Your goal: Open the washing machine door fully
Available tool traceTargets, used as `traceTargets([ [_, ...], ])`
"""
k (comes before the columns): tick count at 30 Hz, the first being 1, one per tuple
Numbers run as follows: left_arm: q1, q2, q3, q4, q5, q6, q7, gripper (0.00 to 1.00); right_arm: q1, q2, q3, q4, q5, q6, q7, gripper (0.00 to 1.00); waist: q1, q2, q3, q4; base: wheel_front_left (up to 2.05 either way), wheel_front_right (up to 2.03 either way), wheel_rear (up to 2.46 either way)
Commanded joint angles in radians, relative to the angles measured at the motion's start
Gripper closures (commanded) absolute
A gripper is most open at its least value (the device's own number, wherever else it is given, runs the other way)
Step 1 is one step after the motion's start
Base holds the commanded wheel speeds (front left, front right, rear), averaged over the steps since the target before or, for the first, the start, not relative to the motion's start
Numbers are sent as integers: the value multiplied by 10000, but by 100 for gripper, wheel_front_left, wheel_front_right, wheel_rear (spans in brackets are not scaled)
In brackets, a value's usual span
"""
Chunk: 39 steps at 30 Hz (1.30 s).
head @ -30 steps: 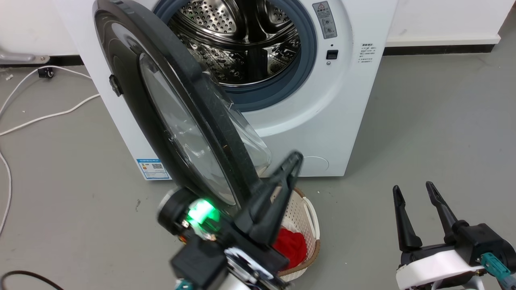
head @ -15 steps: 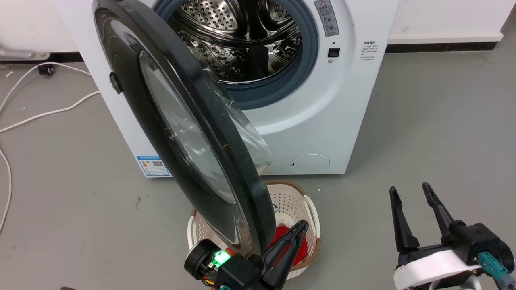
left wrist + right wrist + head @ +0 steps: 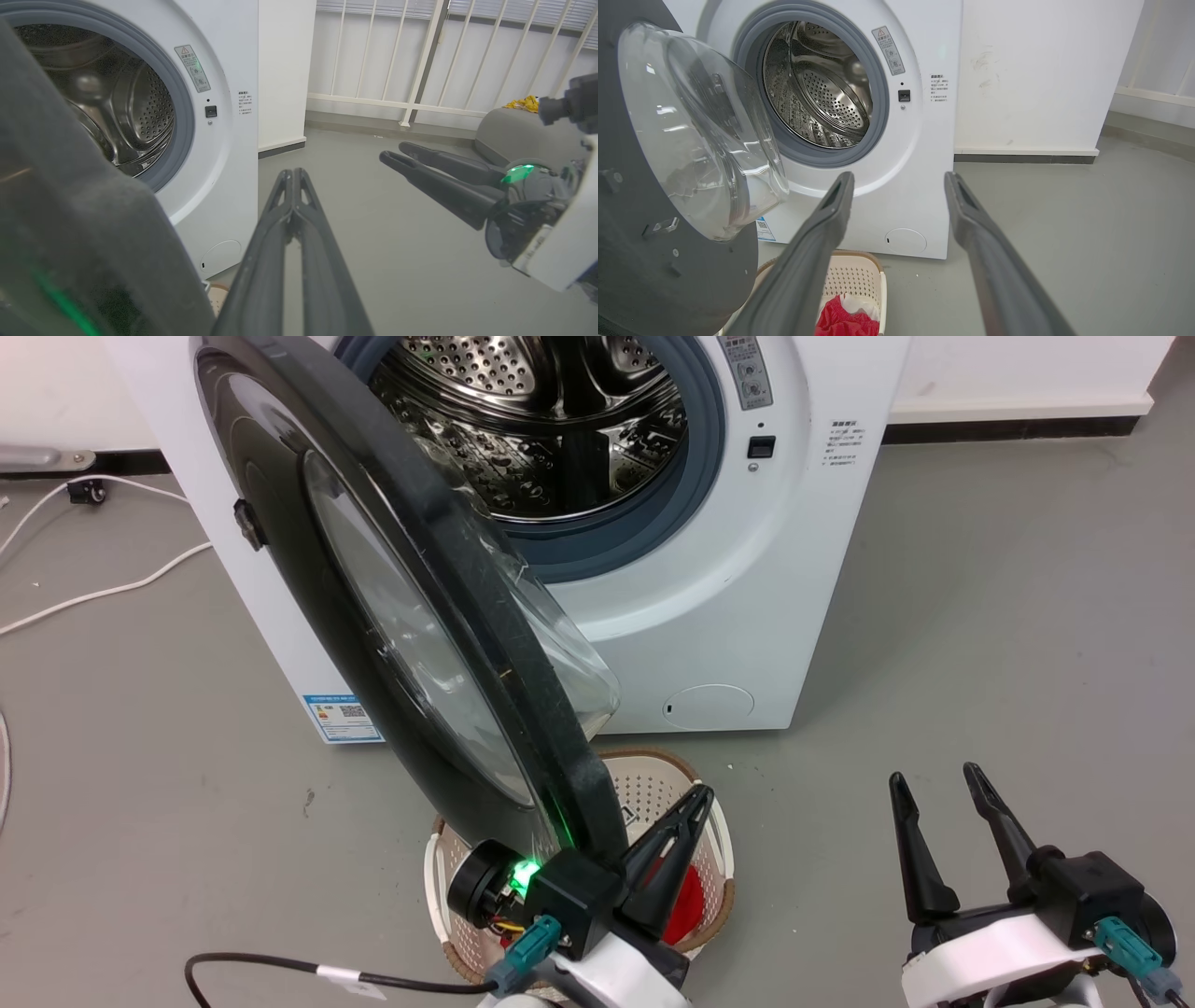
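Head view: washing machine door [image 3: 401,616] just beside left gripper [image 3: 698,798].

Black tapered left claw [image 3: 698,795] and right claw [image 3: 934,775], white wrists [image 3: 990,947], teal connectors [image 3: 1125,943].

Before you, a cream perforated laundry basket [image 3: 653,793] stands on the grey floor [image 3: 980,616]. A red cloth [image 3: 843,319] is bunched inside it, with a scrap of white fabric [image 3: 855,301] just behind. To your left, white cables [image 3: 103,590] trail across the floor, one of them ending near a small dark object [image 3: 84,492] by the wall. A dark baseboard [image 3: 1008,429] runs along the foot of the white wall [image 3: 1041,70]. In your left wrist view, a white railing [image 3: 420,60] lines the far side, and a yellow cloth [image 3: 525,102] lies on top of a rounded grey object [image 3: 504,135] on the floor below it.
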State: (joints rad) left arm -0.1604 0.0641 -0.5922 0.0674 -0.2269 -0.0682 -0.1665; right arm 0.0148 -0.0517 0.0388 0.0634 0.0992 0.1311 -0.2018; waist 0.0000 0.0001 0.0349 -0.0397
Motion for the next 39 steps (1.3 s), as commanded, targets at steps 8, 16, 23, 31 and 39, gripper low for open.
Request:
traceTargets([
  [8, -466, -77, 119, 809, -260, 410, -293, 100, -131, 30, 38, 183, 211, -7, -56, 0, 0, -1, 20, -42, 0, 0, 0],
  [16, -526, -49, 253, 1321, -470, 618, -482, 100, -178, 30, 134, 249, 314, -7, -62, 0, 0, -1, 41, 5, 0, 0, 0],
  [23, -284, 275, 283, 1409, -376, 751, -599, 100, -128, 30, 117, 275, 326, -7, -16, 0, 0, -1, 45, 71, 0, 0, 0],
  [31, 18, 484, 364, 1103, -391, 988, -666, 100, -45, 30, 85, 307, 348, -7, -9, 0, 0, -1, -13, 273, 0, 0, 0],
  [39, 358, 582, 279, 714, -429, 1114, -717, 100, 82, 30, 53, 269, 313, -7, -2, 0, 0, -1, -144, 660, 0, 0, 0],
])
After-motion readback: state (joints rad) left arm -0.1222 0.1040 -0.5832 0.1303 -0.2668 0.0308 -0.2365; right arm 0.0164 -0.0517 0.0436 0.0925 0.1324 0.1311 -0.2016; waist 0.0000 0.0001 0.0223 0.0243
